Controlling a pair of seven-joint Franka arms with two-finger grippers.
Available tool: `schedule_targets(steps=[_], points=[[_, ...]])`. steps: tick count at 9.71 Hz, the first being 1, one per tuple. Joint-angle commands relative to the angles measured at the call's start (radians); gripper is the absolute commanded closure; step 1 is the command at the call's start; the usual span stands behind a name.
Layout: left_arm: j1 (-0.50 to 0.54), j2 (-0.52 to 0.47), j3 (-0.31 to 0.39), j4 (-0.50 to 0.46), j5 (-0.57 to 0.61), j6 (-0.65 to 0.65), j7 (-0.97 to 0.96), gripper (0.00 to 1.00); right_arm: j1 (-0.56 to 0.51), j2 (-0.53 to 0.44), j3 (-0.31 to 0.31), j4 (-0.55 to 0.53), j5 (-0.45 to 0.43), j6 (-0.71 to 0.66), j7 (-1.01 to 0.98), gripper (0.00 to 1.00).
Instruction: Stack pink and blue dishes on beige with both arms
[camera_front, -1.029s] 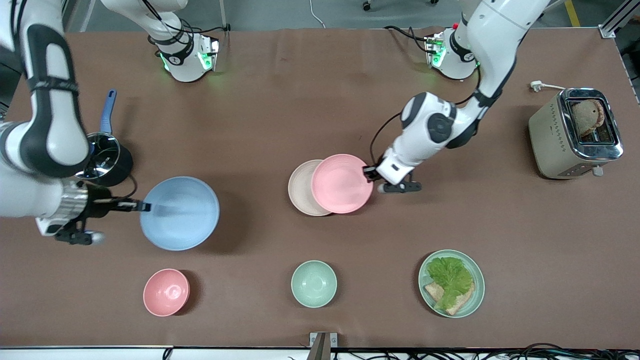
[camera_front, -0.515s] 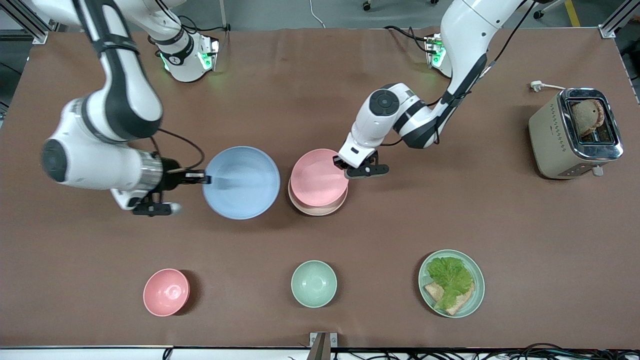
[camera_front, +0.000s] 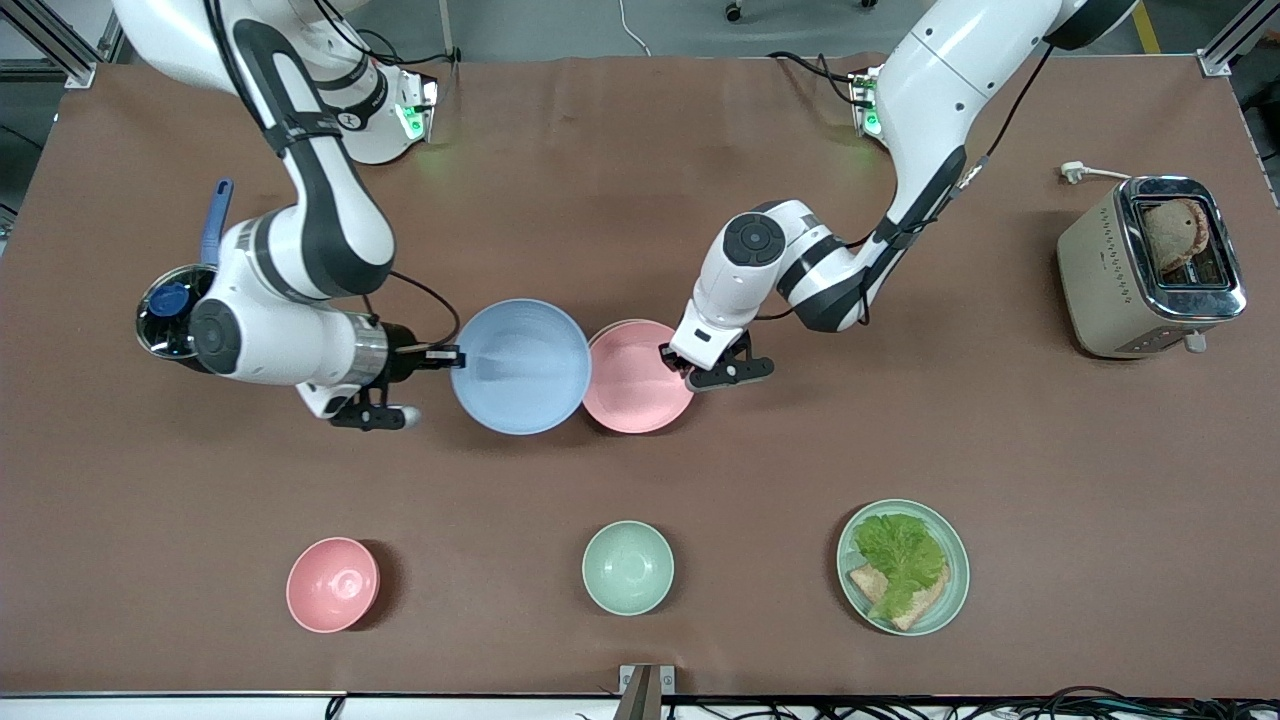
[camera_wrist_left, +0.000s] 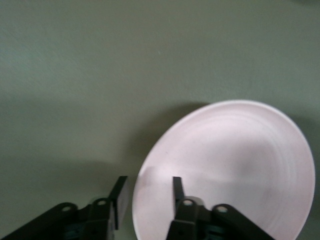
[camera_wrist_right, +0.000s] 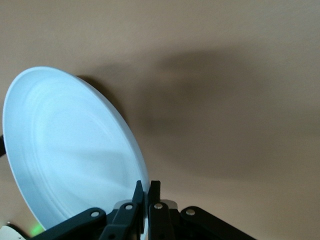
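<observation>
Currently the pink plate (camera_front: 637, 378) lies on the beige plate (camera_front: 618, 325), of which only a thin rim shows. The left gripper (camera_front: 672, 358) straddles the pink rim with its fingers (camera_wrist_left: 119, 195) spread, released. The right gripper (camera_front: 452, 352) is clenched on the edge of the blue plate (camera_front: 520, 366), held in the air and overlapping the pink plate's edge. Risk 1: the blue plate probably strikes the left gripper if that arm remains over the stack. Risk 2: an off-centre release may leave the blue plate tilted on the stack.
</observation>
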Motion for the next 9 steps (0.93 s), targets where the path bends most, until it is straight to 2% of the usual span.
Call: schedule_targets(steps=[1,3,5,7,8,9], points=[[0.020,-0.141,0.009,-0.065,0.024,-0.153,0.058,0.00,0.035,0.008,-0.007,-0.028,0.073,0.044,0.004,0.99],[0.049,-0.283,0.050,-0.091,0.017,-0.338,0.240,0.00,0.100,0.059,-0.007,-0.028,0.148,0.145,0.021,0.99],[0.086,-0.375,0.114,-0.091,-0.064,-0.379,0.441,0.00,0.168,0.107,-0.007,-0.028,0.191,0.254,0.051,0.99],[0.086,-0.498,0.264,-0.083,-0.234,-0.454,0.766,0.00,0.235,0.137,-0.007,-0.028,0.218,0.322,0.102,0.99],[0.084,-0.555,0.341,-0.071,-0.291,-0.532,0.919,0.00,0.260,0.145,-0.007,-0.028,0.219,0.346,0.125,0.98],[0.084,-0.602,0.401,-0.059,-0.296,-0.582,0.998,0.00,0.263,0.148,-0.007,-0.028,0.218,0.351,0.125,0.96]])
